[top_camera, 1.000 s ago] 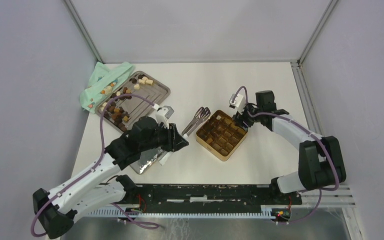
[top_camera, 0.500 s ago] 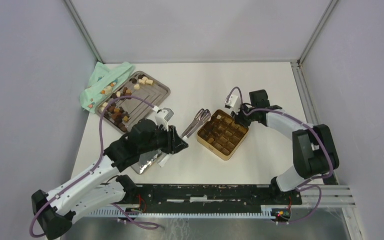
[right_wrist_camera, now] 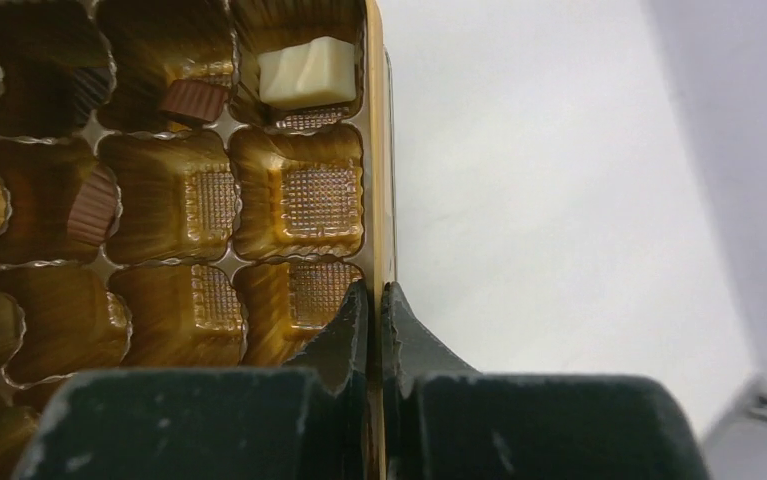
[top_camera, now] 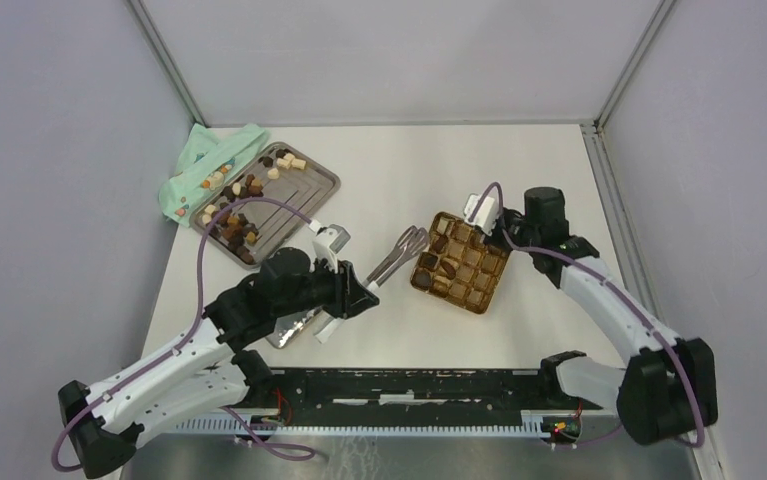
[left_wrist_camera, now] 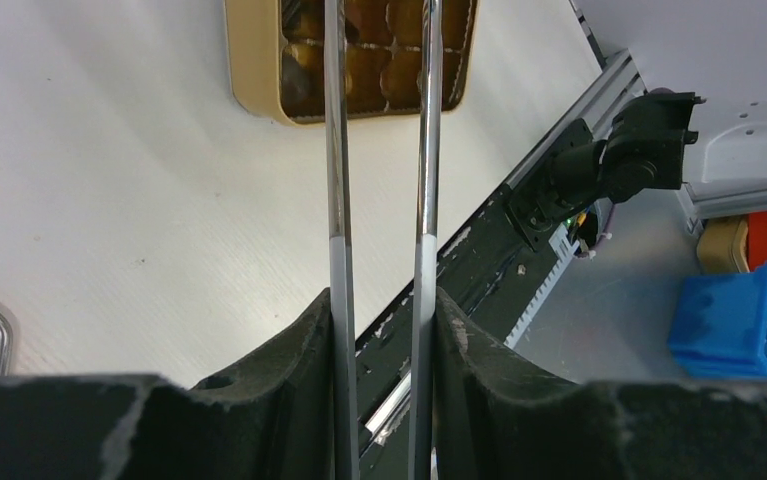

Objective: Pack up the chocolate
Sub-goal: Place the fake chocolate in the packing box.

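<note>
I have the right gripper (right_wrist_camera: 374, 303) pinched shut on the rim of the tin (right_wrist_camera: 373, 150), and the left gripper (left_wrist_camera: 379, 318) clamps the tongs (left_wrist_camera: 332, 150). Most chocolate (top_camera: 230, 224) waits on the tray (top_camera: 311, 184). Next calls for swinging the tongs into the tin.

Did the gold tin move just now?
Yes. The tin has turned and slid a little to the right, away from the far tray, with the right gripper pinching its wall.
</note>
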Action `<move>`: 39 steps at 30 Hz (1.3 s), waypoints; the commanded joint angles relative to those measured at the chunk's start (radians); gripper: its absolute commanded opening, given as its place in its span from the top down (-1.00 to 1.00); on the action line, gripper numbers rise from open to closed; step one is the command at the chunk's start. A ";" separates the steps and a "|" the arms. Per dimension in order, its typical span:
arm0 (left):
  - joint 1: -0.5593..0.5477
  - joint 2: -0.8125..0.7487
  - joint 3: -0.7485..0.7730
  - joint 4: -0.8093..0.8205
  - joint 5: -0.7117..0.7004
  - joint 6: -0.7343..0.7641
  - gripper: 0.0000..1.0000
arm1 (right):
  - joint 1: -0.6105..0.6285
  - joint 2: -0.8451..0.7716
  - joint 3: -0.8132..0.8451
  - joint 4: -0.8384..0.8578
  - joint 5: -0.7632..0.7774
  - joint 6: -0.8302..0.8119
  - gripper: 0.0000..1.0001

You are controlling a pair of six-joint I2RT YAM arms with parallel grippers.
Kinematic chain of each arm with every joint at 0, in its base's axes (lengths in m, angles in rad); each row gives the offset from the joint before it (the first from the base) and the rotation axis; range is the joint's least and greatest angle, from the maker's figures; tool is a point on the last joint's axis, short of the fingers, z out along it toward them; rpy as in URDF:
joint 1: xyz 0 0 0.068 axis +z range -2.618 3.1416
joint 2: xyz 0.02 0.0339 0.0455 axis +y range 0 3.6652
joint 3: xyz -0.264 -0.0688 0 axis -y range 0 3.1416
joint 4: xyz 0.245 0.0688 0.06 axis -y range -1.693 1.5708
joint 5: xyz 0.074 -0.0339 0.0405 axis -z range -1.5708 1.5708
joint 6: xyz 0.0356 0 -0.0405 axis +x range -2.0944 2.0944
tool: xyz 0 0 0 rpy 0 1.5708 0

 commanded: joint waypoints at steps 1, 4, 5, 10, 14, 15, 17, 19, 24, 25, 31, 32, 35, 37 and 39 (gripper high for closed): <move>-0.039 -0.003 -0.009 0.114 0.000 0.054 0.96 | 0.002 -0.158 -0.065 0.154 0.029 -0.047 1.00; -0.084 0.020 -0.005 0.144 -0.029 0.076 0.96 | 0.003 -0.222 -0.107 0.193 0.046 -0.052 1.00; -0.101 0.027 -0.003 0.155 -0.041 0.085 0.96 | 0.003 -0.236 -0.117 0.197 0.047 -0.052 1.00; -0.183 0.085 0.028 0.185 -0.139 0.112 0.96 | 0.002 -0.233 -0.129 0.199 0.030 -0.022 1.00; -0.235 0.167 0.084 0.155 -0.242 0.111 0.96 | -0.008 -0.137 -0.092 0.174 0.010 0.076 1.00; -0.243 0.189 0.098 0.144 -0.263 0.109 0.96 | -0.009 -0.113 -0.081 0.163 0.002 0.093 1.00; -0.254 0.229 0.119 0.126 -0.293 0.106 0.96 | -0.015 -0.071 -0.072 0.155 -0.011 0.115 1.00; -0.255 0.264 0.132 0.111 -0.316 0.092 0.97 | -0.026 -0.048 -0.071 0.156 -0.029 0.139 1.00; -0.257 0.339 0.182 0.070 -0.352 0.069 0.96 | -0.052 0.047 -0.056 0.136 -0.086 0.188 0.95; -0.256 0.360 0.197 0.057 -0.359 0.065 0.96 | -0.058 0.069 -0.052 0.130 -0.105 0.197 0.94; -0.255 0.469 0.290 -0.004 -0.370 0.052 0.96 | -0.069 0.189 -0.018 0.097 -0.137 0.238 0.89; -0.256 0.482 0.298 -0.008 -0.368 0.050 0.96 | -0.071 0.199 -0.017 0.097 -0.139 0.245 0.88; -0.255 0.516 0.320 -0.021 -0.358 0.043 0.97 | -0.078 0.218 -0.011 0.088 -0.139 0.254 0.71; -0.255 0.535 0.329 -0.025 -0.344 0.039 0.97 | -0.081 0.226 -0.002 0.074 -0.149 0.251 0.57; -0.255 0.549 0.337 -0.029 -0.331 0.031 0.96 | -0.084 0.222 0.002 0.067 -0.156 0.250 0.42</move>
